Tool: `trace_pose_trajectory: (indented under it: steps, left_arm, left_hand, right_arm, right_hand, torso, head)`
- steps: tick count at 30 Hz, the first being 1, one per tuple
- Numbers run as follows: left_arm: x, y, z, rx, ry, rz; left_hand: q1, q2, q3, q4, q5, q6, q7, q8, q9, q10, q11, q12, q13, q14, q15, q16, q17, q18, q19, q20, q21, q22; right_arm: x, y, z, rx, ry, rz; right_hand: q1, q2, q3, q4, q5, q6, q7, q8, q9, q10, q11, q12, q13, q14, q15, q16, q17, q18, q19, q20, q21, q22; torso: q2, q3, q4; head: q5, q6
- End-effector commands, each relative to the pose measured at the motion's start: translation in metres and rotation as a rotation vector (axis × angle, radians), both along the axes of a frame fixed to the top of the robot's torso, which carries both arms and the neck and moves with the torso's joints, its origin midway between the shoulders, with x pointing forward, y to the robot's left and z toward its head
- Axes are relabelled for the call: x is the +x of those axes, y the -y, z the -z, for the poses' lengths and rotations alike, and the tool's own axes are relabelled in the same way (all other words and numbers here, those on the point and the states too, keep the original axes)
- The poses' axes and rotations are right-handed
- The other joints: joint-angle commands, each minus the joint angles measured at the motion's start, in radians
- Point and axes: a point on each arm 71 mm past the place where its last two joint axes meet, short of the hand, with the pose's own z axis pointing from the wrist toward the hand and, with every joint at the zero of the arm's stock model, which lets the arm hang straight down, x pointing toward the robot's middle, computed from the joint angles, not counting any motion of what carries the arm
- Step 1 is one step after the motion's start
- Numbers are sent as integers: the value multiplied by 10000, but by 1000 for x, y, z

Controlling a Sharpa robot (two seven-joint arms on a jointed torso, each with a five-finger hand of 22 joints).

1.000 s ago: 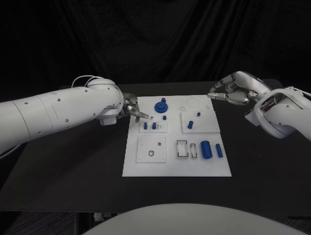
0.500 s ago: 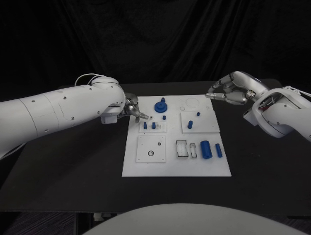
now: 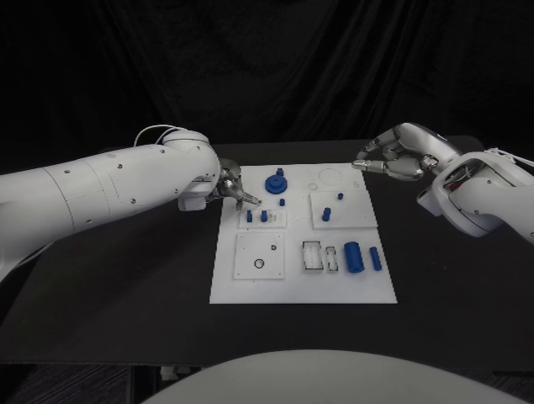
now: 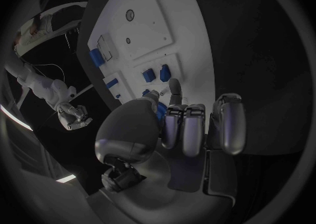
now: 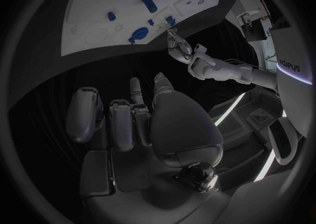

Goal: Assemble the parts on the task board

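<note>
A black table (image 3: 121,295) stands before a dark curtain (image 3: 267,67) backdrop.

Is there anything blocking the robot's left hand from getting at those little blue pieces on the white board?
Nothing visible does. The left hand hovers at the task board's left edge, with bare white surface between it and the nearest small blue pegs.

left arm: reaches in, bent at the wrist
left hand (image 3: 230,187): fingers curled, holding nothing
right hand (image 3: 390,160): raised, fingers curled inward, holding nothing
</note>
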Motion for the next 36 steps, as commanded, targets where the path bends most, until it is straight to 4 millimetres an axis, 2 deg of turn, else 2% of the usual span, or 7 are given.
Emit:
trace_pose_trajectory:
  steps: [1,4,7,12,17,25,36]
  left_arm:
    - [0,5,0,-210,-125,255]
    - [0,6,0,-211,-141,274]
    - [1,7,1,-209,-160,284]
    - [2,8,2,-215,-181,309]
    - [2,9,2,-217,-212,348]
    - [2,9,4,-105,-360,363]
    - [0,10,10,-41,-559,407]
  left_hand:
    - [138,-20,30,-92,103,-76,-20,-67,-41,1041,31,35,2634,1039,4,25,2634,2,12,45,-63,1736]
    - [158,-17,36,-106,132,-78,-18,-81,-59,1041,32,35,2634,1039,6,25,2634,2,14,46,-64,1738]
    - [196,-15,49,-135,178,-76,-17,-99,-83,1041,31,35,2634,1039,8,25,2634,0,20,47,-59,1744]
    - [236,-9,66,-167,229,-61,-19,-112,-108,1041,33,35,2634,1039,8,25,2634,1,18,48,-66,1745]
    - [270,-10,79,-197,271,-49,-20,-120,-126,1041,31,35,2634,1039,8,25,2634,1,20,48,-67,1748]
    - [355,1,125,-273,357,-42,-26,-147,-167,1041,29,35,2634,1039,6,25,2634,3,17,49,-80,1750]
    - [393,9,150,-307,380,-41,-28,-157,-182,1041,27,35,2634,1039,6,25,2634,6,11,49,-92,1748]
  right_arm:
    - [0,0,1,-81,-108,80]
    - [0,0,1,-81,-115,74]
    - [0,0,1,-81,-120,71]
    - [0,0,1,-85,-129,79]
    - [0,0,2,-86,-136,65]
    - [0,-2,2,-89,-150,31]
    - [1,-2,2,-94,-161,16]
  right_hand:
    - [88,44,10,64,40,-6,41,-48,-21,75,34,-41,1777,621,31,-33,1578,75,18,31,-32,1708]
    - [88,44,10,64,40,-6,41,-48,-21,75,34,-41,1777,621,31,-33,1578,75,18,31,-32,1708]
    - [88,44,10,64,40,-6,41,-48,-21,75,34,-41,1777,621,31,-33,1578,75,18,31,-32,1708]
    - [88,44,10,64,41,-6,41,-48,-21,75,34,-41,1776,621,31,-34,1578,76,18,31,-32,1708]
    - [105,47,8,73,60,-15,42,-56,-26,73,35,-43,1775,619,32,-39,1574,76,17,32,-34,1707]
    - [114,47,6,77,71,-19,43,-60,-29,65,36,-51,1768,619,33,-39,1574,78,13,33,-43,1705]
    - [127,47,4,82,84,-21,44,-64,-32,65,36,-51,1767,618,33,-44,1570,80,10,33,-52,1702]
  torso:
    - [-3,4,11]
    - [-4,4,11]
    - [-6,5,13]
    - [-6,5,12]
    - [0,0,-1]
    - [-7,4,10]
    - [-5,5,-3]
  head:
    - [-36,-1]
    - [-80,-1]
    - [-55,-1]
    - [-97,-1]
    - [-62,-1]
    - [-137,-1]
    - [-134,-1]
